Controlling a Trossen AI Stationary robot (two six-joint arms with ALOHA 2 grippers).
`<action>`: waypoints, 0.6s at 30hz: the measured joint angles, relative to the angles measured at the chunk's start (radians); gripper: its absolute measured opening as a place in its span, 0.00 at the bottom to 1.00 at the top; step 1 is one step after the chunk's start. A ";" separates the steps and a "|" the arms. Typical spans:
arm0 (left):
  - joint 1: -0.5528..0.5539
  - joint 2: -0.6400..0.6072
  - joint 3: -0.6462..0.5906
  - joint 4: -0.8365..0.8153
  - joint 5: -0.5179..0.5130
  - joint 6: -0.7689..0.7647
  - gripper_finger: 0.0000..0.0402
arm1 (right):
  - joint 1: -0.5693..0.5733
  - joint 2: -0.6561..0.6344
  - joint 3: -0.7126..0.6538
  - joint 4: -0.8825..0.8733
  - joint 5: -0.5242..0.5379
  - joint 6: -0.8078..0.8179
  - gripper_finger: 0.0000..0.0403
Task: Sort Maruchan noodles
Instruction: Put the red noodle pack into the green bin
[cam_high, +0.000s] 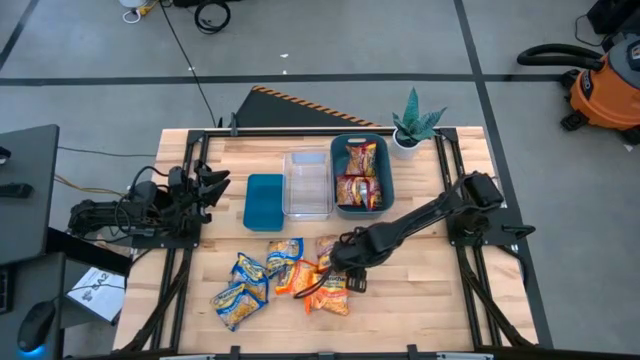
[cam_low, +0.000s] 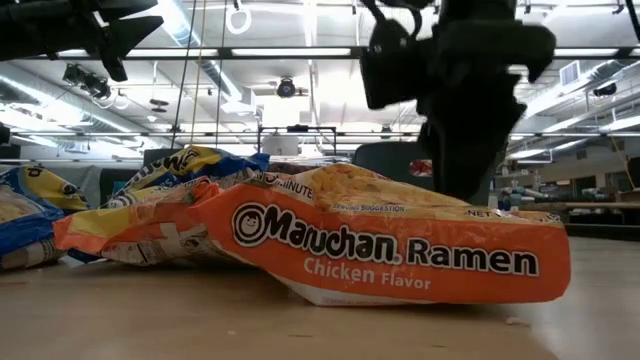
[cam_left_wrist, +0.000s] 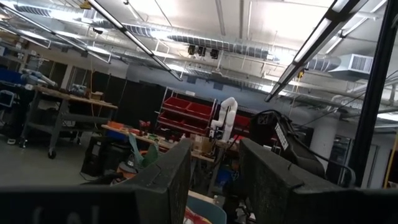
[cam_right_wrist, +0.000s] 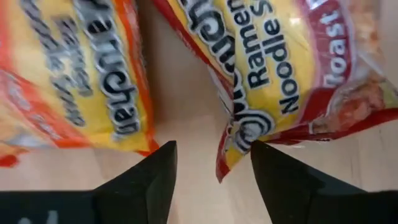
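**A:** Starting nearest the front edge of the table (cam_high: 400, 300), what lies there?

**B:** A loose cluster of flat, crinkly Maruchan packets. Three blue-and-yellow packets (cam_high: 250, 280) sit on the left of the heap, partly overlapping; orange packets (cam_high: 325, 295) are on the right, touching them. The low view shows one orange packet up close, printed "Maruchan Ramen, Chicken Flavor", its wrapper puffed and creased.

**A:** And the right gripper (cam_high: 345, 268)?

**B:** It is down over the right side of the heap, tips just above the wood. In its wrist view the jaws stand open, holding nothing — bare table between the fingers (cam_right_wrist: 143, 180), an orange packet to one side and a dark red packet (cam_right_wrist: 280, 74) to the other, its corner reaching toward one tip.

**A:** Farther back?

**B:** A teal lid (cam_high: 264, 202), then a clear bin (cam_high: 308, 185), then a teal bin (cam_high: 386, 175) with dark red packets (cam_high: 360, 175) lying in it. A small potted plant (cam_high: 412, 125) stands at the back corner.

**A:** The left gripper (cam_high: 215, 187)?

**B:** Parked at the left side beside the lid — jaws apart, nothing between them.
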 joint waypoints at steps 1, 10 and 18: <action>0.000 0.000 0.000 0.000 0.000 0.000 0.35 | -0.004 0.008 0.000 -0.009 0.000 -0.012 0.52; 0.000 0.000 0.000 0.000 0.000 -0.001 0.35 | -0.028 -0.002 0.000 -0.068 0.107 -0.108 0.27; 0.000 0.000 0.000 -0.003 0.000 -0.002 0.35 | -0.063 -0.002 0.000 -0.079 0.112 -0.203 0.02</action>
